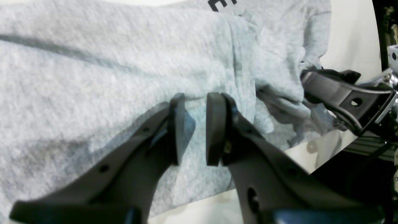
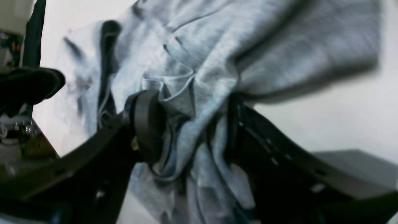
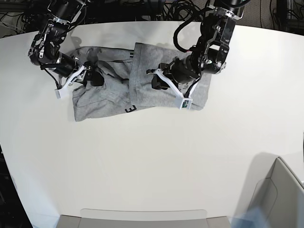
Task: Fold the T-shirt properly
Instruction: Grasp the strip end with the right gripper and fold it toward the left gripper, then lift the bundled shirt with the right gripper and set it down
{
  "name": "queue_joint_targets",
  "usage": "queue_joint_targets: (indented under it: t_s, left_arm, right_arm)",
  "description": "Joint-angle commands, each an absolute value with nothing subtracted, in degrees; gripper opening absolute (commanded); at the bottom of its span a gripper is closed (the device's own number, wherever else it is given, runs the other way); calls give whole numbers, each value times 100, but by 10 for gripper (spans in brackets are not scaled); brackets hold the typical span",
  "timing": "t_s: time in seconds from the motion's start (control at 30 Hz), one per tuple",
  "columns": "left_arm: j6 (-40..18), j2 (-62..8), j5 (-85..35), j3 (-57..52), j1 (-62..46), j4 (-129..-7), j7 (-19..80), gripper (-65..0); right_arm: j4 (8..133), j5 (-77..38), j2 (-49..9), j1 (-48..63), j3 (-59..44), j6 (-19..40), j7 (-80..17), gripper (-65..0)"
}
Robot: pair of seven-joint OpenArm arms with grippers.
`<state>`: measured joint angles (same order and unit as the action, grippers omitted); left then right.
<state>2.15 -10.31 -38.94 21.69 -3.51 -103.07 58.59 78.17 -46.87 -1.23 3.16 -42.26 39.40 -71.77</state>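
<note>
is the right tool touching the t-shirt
Touching. The right wrist view shows a bunch of the grey T-shirt pinched inside the right tool, cloth pressed against both fingers. The base view agrees.

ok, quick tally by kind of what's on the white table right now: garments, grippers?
Garments: 1, the grey T-shirt, partly folded.
Grippers: 2, the right gripper clamped on bunched cloth and the left gripper nearly closed over the shirt.
Tables: 1, the white table.
Total: 4.
</note>
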Motion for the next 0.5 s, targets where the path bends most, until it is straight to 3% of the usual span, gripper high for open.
queue_joint_targets:
  t_s: [0.0,0.1,0.27,0.47]
  left_arm:
    - [198,-1007,-3943,2167,-277,-10431,5789,-535]
    - [198,-1007,-3943,2132,-382,-10440,5789,-535]
    - [198,-1042,-3943,2123,-409,-10527,5789,-535]
    - [198,-1042,-3943,1666,-760,-11257,5789,-535]
  right_arm:
    - [7890,-4488,-101,233,-4207,4000,-7143,-357]
    - [7899,-4268,-4,233,-4171,3890,-6835,-389]
    - [7899,-3732,-66,48,-4101,3424,-6536,-650]
    - [7855,-2659,-497,-426,-3899,3319,-6466,-650]
